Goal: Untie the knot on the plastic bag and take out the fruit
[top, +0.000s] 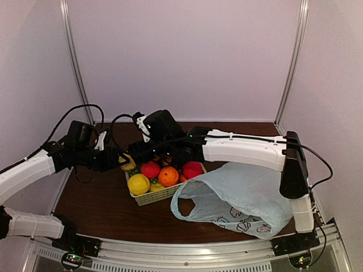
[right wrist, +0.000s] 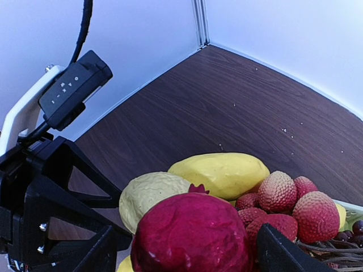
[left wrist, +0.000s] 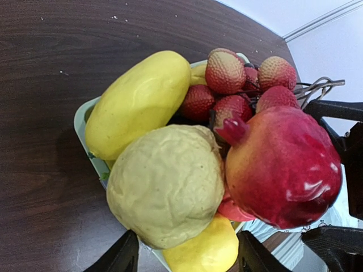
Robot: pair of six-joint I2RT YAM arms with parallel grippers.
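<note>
A pale woven basket [top: 148,198] stands mid-counter [top: 96,204], heaped with fruit. From above, an orange [top: 168,176] shows with red pieces on either side of it and a round yellow piece [top: 138,184] at the near left corner. The left wrist view gives the pile closer: a smooth yellow mango [left wrist: 139,102] lies along the basket rim [left wrist: 82,122], a lumpy pale yellow fruit [left wrist: 167,184] rests against it, a dark red pomegranate [left wrist: 281,167] sits just beside that, a cluster of lychees [left wrist: 227,71] is behind them, and a lemon [left wrist: 204,249] is wedged low down.

The plastic bag [top: 244,192] lies slumped on the counter just right of the basket, its handle loop [top: 180,201] loose and untied, with dark print [top: 238,218] low on its side.

The left end effector [top: 120,161] [left wrist: 187,258] is at the basket's left edge, released, with its fingers apart. The right end effector [top: 170,152] [right wrist: 190,255] hangs over the pile, spread wide, with the pomegranate [right wrist: 190,235] between its fingers but not clamped.

Both pairs of fingers are cut off by the lower frame edge in the wrist views. The pieces at the bottom of the basket are covered by the top layer. The right arm crosses the bag's far edge, and whether anything is inside the film I cannot tell
</note>
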